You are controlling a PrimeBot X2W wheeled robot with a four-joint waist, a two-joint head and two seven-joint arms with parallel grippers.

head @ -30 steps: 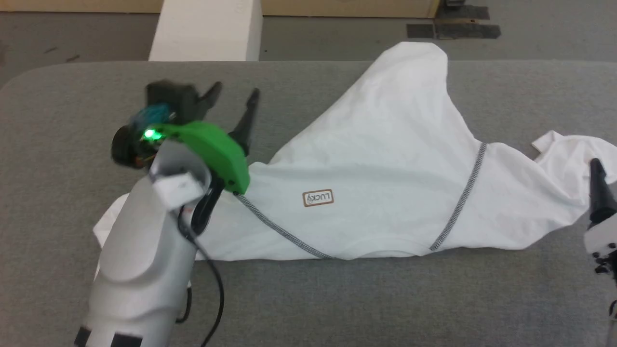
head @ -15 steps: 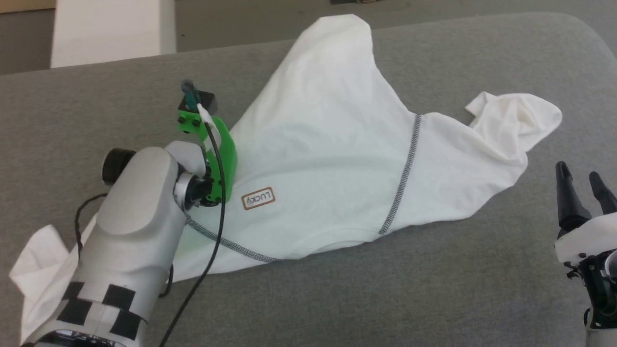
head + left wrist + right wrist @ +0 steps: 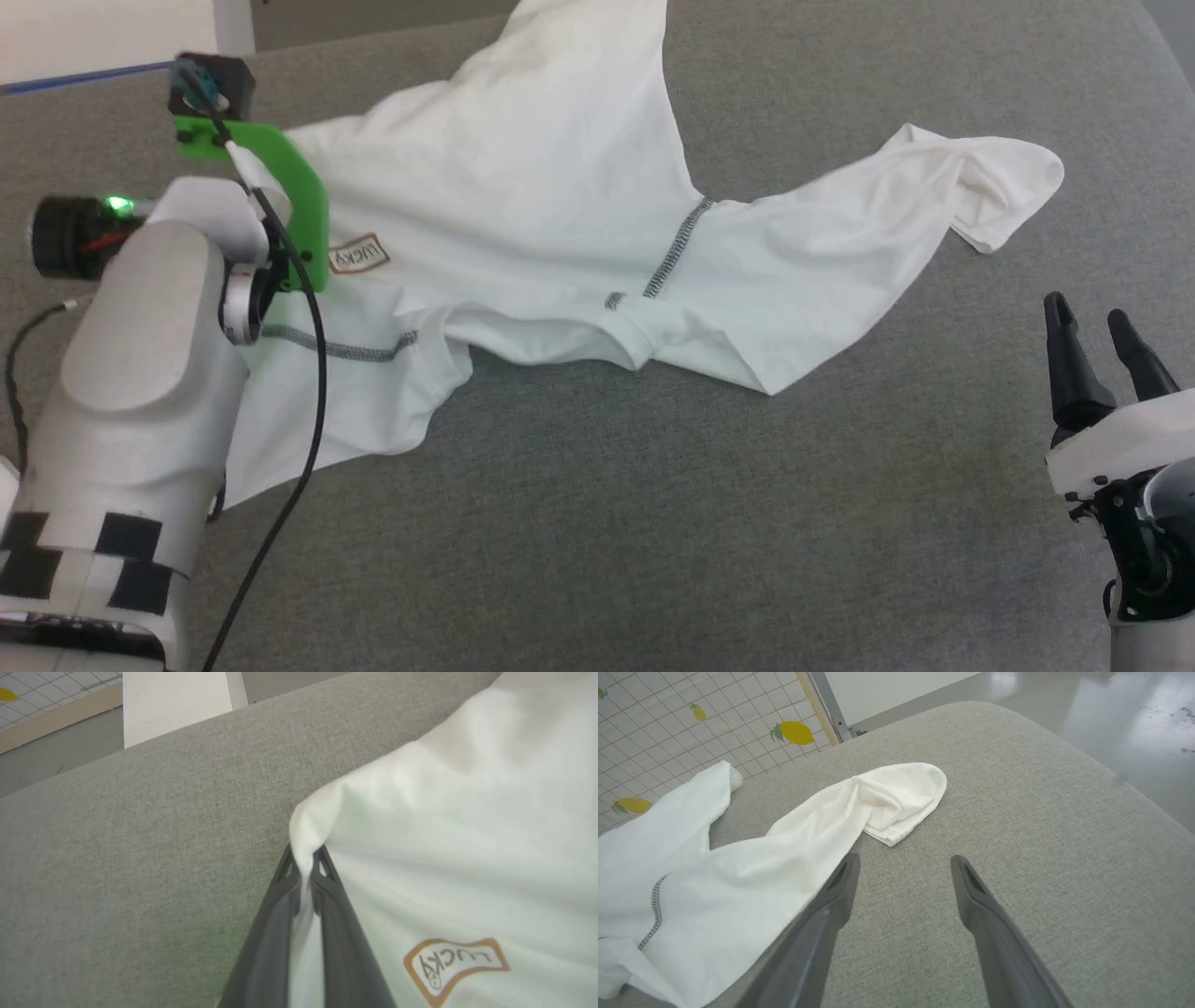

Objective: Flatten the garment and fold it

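**Figure.** Flattening and folding, early stage. The garment (image 3: 523, 187) lies rumpled across the left and middle of the grey fabric-covered table (image 3: 653, 523). One lobe runs toward the far edge, and a sleeve (image 3: 980, 177) is thrown out toward the right edge with its cuff rolled over on itself.

**Grippers.** The left gripper (image 3: 303, 858), toward the table's far-left corner, is closed tight on a pinched fold at the garment's edge, with white cloth showing between its two fingers. The right gripper (image 3: 1086, 313) hangs over bare table by the near-right corner. Its fingers are spread wide with nothing between them, and the sleeve lies beyond it, apart in the head view.

**Progress (a judgement).**
- Nothing counts as done beyond this first grip.
- The cloth is not flat. The collar edge (image 3: 560, 341) is tucked and wrinkled along the near side, the body is creased, and the sleeve is doubled.
- One dark zigzag seam (image 3: 677, 247) breaks off at a fold where it should run straight.
- Flattening is therefore mostly ahead, and no fold has been made.

**Lettering.**
- A small brown-bordered patch (image 3: 455, 963) sits just beside the left gripper and reads "LUCKY" (upside down from the robot's side).
- A tiny round mark under the letters is too small to read.
- No other writing shows on the garment or on the white box (image 3: 173, 704) beyond the table's far edge.
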